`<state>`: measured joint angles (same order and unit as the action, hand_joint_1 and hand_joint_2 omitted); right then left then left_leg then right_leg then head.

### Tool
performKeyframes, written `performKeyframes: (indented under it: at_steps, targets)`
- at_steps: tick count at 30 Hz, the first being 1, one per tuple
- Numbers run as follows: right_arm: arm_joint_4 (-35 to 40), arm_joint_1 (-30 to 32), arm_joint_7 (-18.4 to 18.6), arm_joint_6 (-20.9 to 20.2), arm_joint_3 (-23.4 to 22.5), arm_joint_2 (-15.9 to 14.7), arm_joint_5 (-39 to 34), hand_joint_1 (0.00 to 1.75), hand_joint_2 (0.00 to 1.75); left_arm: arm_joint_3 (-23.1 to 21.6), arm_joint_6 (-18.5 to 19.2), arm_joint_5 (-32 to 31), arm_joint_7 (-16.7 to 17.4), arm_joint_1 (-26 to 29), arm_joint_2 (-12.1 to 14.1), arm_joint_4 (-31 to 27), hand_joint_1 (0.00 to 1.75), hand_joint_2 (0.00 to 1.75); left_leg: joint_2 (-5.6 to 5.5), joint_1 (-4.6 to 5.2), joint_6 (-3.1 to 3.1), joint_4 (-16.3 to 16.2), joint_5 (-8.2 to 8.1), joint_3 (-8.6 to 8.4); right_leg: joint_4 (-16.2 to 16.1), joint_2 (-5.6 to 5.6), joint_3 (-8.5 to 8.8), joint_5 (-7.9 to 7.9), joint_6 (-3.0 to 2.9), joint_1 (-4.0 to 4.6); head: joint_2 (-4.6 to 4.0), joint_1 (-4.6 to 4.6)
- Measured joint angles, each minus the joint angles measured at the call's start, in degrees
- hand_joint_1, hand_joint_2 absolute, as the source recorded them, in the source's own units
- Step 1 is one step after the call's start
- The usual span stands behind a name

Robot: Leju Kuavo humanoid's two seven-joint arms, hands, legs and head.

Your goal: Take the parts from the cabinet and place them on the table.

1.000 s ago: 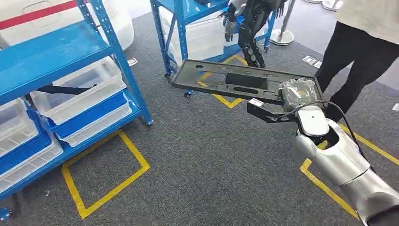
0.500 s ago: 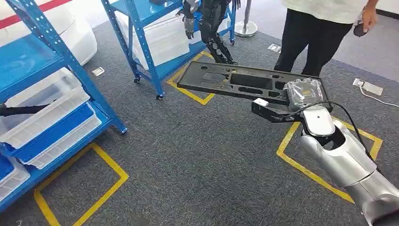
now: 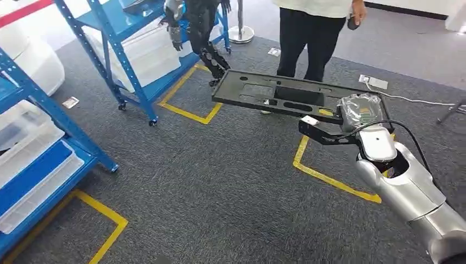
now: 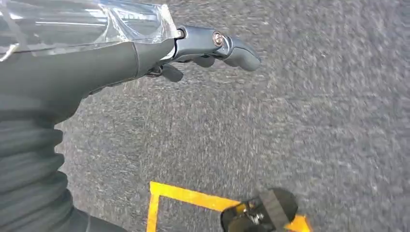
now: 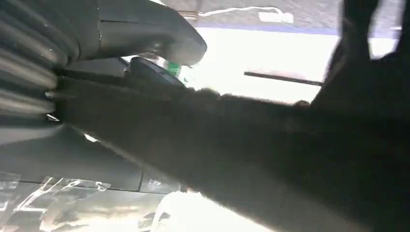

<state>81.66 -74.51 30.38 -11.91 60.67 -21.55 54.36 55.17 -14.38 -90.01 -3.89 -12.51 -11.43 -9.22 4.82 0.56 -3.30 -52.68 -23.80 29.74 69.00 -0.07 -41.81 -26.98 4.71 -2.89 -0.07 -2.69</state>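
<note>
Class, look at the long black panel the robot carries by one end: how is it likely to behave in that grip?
The black panel juts straight out from the right hand without sagging, so it is probably stiff. Its many cut-outs suggest it is light for its size. Held at one end only, it may tend to tilt or twist.

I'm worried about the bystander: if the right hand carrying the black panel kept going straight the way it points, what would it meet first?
Likely the black robot by the blue shelf: the right hand holds the black panel out towards it, though depth is unclear.
</note>
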Motion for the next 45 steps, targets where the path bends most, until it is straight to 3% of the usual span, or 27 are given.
performKeyframes:
  at_steps: [1,2,3,4,7,8,9,10,12,13,14,16,18,22,23,24,25,28,29,31,32,33,35,38,40,43,45]
  targets:
    - [0.0,0.0,0.0,0.0,0.0,0.0,0.0,1.75,1.75,0.0,0.0,0.0,0.0,-0.1,0.0,0.0,0.00,1.75,0.70,-0.51,0.65,-0.7,-0.34,0.25,-5.4,-1.03,3.27,2.10,0.90,-0.59,0.00,-0.02]
    - [0.0,0.0,0.0,-0.1,0.0,0.0,0.0,1.75,1.75,0.0,0.0,0.0,0.0,-0.1,0.2,0.0,0.00,1.75,1.28,-0.73,1.60,-2.1,-1.05,0.78,-10.5,-3.95,6.00,2.72,2.31,-1.13,0.00,0.00]
    - [0.1,-0.3,0.1,-0.2,0.0,-0.2,0.0,1.75,1.75,0.0,0.0,0.0,0.0,-0.2,1.0,-0.1,0.00,1.75,1.84,0.09,2.47,-3.2,-1.75,1.75,-9.5,-4.57,5.61,2.13,2.33,-0.37,0.00,0.02]
    - [0.3,-0.2,0.1,-0.3,-0.1,-0.2,-0.1,1.75,1.75,0.0,0.1,0.0,-0.2,-0.2,0.7,0.0,0.00,1.75,2.10,-0.50,2.49,-4.2,-2.32,1.69,-9.3,-3.36,5.14,2.00,0.34,-0.40,0.02,-0.11]
    - [0.3,-0.6,0.2,-0.6,-0.1,-0.4,-0.1,1.75,1.75,0.0,0.1,0.1,-0.4,-0.1,0.7,0.0,0.00,1.75,2.87,-0.71,3.05,-4.2,-2.44,1.75,-9.0,-1.27,4.12,2.38,-1.03,-0.47,0.00,-0.07]
    - [0.3,-0.9,0.2,-0.8,-0.1,-0.4,-0.2,1.75,1.75,0.0,0.1,0.2,-0.4,-0.2,0.7,0.0,0.00,1.75,1.15,-0.84,3.25,-4.7,-3.50,1.92,-9.1,-0.74,3.86,2.66,-1.53,-0.33,0.00,-0.09]
    - [0.3,-1.1,0.2,-0.8,-0.1,-0.4,-0.2,1.75,1.75,0.0,0.2,0.2,-0.4,-0.1,0.7,0.0,0.00,1.75,-1.58,-1.15,3.09,-7.3,-5.86,2.69,-9.2,-0.24,3.63,2.91,-1.90,-0.26,0.00,-0.04]
    - [0.4,-1.3,0.2,-0.8,-0.1,-0.3,-0.2,1.75,1.75,0.0,0.2,0.2,-0.4,0.0,0.7,0.0,0.00,1.75,-2.91,-1.07,2.88,-11.6,-8.34,4.25,-9.3,0.37,3.52,3.09,-2.15,-0.10,0.00,-0.07]
    - [0.5,-1.4,0.2,-1.0,-0.1,-0.3,-0.3,1.75,1.75,0.0,0.2,0.2,-0.4,0.2,0.7,0.0,0.00,1.75,-4.00,-0.83,2.16,-21.2,-12.29,8.29,-9.3,1.94,3.33,3.27,-2.43,0.46,0.00,-0.07]
    - [0.5,-1.4,0.2,-1.0,-0.1,-0.3,-0.3,1.75,1.75,0.0,0.2,0.2,-0.4,0.2,0.7,0.0,0.00,1.75,-4.29,-0.50,1.65,-23.7,-12.67,9.43,-9.3,2.85,3.26,3.39,-2.59,0.75,0.00,-0.07]
    - [0.5,-1.4,0.2,-1.1,-0.1,-0.3,-0.3,1.75,1.75,0.0,0.2,0.2,-0.4,0.3,0.6,0.0,0.00,1.75,-4.53,0.10,1.16,-22.8,-11.74,9.05,-9.4,3.52,3.21,3.56,-2.72,1.13,0.00,-0.07]
    - [0.5,-1.5,0.5,-1.3,-0.1,-0.5,-0.4,1.75,1.75,0.0,0.2,0.2,-0.4,0.2,0.6,0.0,0.00,1.75,-5.44,1.13,-0.36,-13.9,-7.15,4.96,-9.5,5.29,3.20,3.93,-2.63,1.24,0.00,-0.04]
    - [0.6,-1.8,0.9,-1.7,-0.2,-0.8,-0.5,1.75,1.75,0.0,0.2,0.2,-0.4,0.1,0.8,0.0,0.00,1.75,-10.40,2.23,-2.04,-4.3,-4.03,0.49,-9.9,6.72,3.14,4.52,-2.75,0.91,0.00,-0.04]
    - [0.8,-2.2,1.7,-2.7,-0.6,-1.7,-1.1,1.75,1.75,0.0,0.4,0.1,0.0,-0.1,0.9,0.0,0.00,1.75,-7.71,2.69,-2.52,-2.6,-2.53,0.06,-11.5,9.82,2.83,6.36,-1.25,0.29,0.00,-0.07]
    - [0.9,-2.3,1.8,-2.9,-0.8,-2.1,-1.2,1.75,1.75,0.0,0.5,0.0,0.0,-0.3,0.8,0.0,0.00,1.75,-6.64,2.02,-2.40,-0.5,-1.14,-0.63,-11.2,7.72,2.57,6.17,-1.74,0.54,0.00,-0.07]
    - [1.1,-2.5,1.9,-3.1,-0.9,-2.4,-1.4,1.75,1.75,0.0,0.5,0.0,0.0,-0.5,0.7,0.0,0.00,1.75,-6.12,2.13,-2.40,0.4,-0.56,-0.79,-9.9,3.90,1.86,4.34,-1.82,1.24,0.00,0.00]
    - [1.3,-2.9,2.0,-3.3,-0.9,-2.5,-1.6,1.75,1.75,0.0,0.5,0.0,0.0,-0.4,0.7,0.0,0.00,1.75,-5.36,2.05,-2.58,0.4,-0.29,-0.64,-6.6,2.29,0.57,1.81,-1.61,1.35,0.00,-0.02]
    - [1.6,-3.0,2.1,-3.5,-0.9,-2.5,-1.8,1.75,1.75,0.0,0.7,-0.1,0.1,0.2,0.7,0.0,0.00,1.75,-2.50,1.81,-2.41,0.3,-0.21,-0.24,4.5,0.79,-3.01,-3.31,-0.51,1.05,0.00,-0.02]
    - [1.7,-3.0,2.1,-3.6,-0.9,-2.6,-1.8,1.75,1.75,0.0,0.7,-0.1,0.1,0.2,0.7,0.0,0.00,1.75,-1.67,1.63,-2.30,0.2,-0.19,-0.07,4.1,0.57,-2.30,-2.78,-0.14,0.92,0.00,-0.02]
    - [1.9,-3.1,2.5,-3.7,-0.9,-2.8,-1.8,1.75,1.75,0.0,0.7,-0.2,0.1,0.1,0.6,0.0,0.00,1.75,-0.14,1.05,-1.70,-0.3,-0.44,0.28,-3.1,-0.25,2.56,0.49,0.87,0.51,0.00,-0.02]
    - [2.1,-3.2,2.8,-3.7,-0.9,-2.9,-1.8,1.75,1.75,0.0,0.7,-0.2,0.1,0.0,0.6,0.0,0.00,1.75,0.56,0.77,-1.16,-1.1,-0.82,0.56,-7.9,-1.66,5.65,2.19,1.48,0.31,0.00,0.00]
    - [2.4,-3.5,3.2,-4.0,-0.9,-3.2,-1.9,1.75,1.75,0.0,0.8,-0.2,0.1,0.0,0.7,0.0,0.00,1.75,1.30,1.18,-0.29,-2.3,-1.44,1.05,-11.2,-4.86,7.20,1.48,2.34,0.59,0.00,0.00]
    - [3.2,-4.6,4.1,-4.7,-1.2,-3.6,-2.7,1.75,1.75,0.0,0.8,-0.2,0.1,-0.2,0.7,0.1,0.00,1.75,2.10,1.36,-0.03,-3.5,-2.07,1.71,-10.8,-3.15,6.69,1.68,-0.44,0.72,0.00,-0.11]
    - [3.5,-5.3,4.8,-5.2,-1.7,-4.4,-3.2,1.75,1.75,0.0,1.0,0.0,0.1,-0.2,0.6,0.1,0.00,1.75,3.18,1.03,0.37,-4.2,-2.56,1.91,-10.8,-1.31,6.11,2.12,-1.42,0.73,0.02,-0.13]
    - [3.9,-5.8,4.9,-5.4,-2.0,-4.6,-3.4,1.75,1.75,0.0,1.1,0.0,0.1,-0.2,0.4,0.1,0.00,1.75,-2.73,0.23,0.97,-9.9,-6.88,3.99,-10.9,-0.30,5.76,2.49,-1.98,0.72,0.00,-0.15]
    - [4.2,-5.8,5.1,-5.4,-2.1,-4.6,-3.5,1.75,1.75,0.0,1.4,0.0,0.1,0.0,0.4,0.2,0.00,1.75,-4.19,0.16,0.72,-22.3,-11.78,9.42,-10.8,1.92,5.30,2.88,-2.52,1.03,0.00,-0.13]
    - [4.2,-5.8,5.1,-5.4,-2.1,-4.6,-3.5,1.75,1.75,0.0,1.5,0.0,0.1,-0.1,0.4,0.2,0.00,1.75,-4.52,0.34,0.04,-20.6,-9.62,8.80,-10.9,3.55,5.18,3.11,-2.67,1.18,0.00,-0.13]
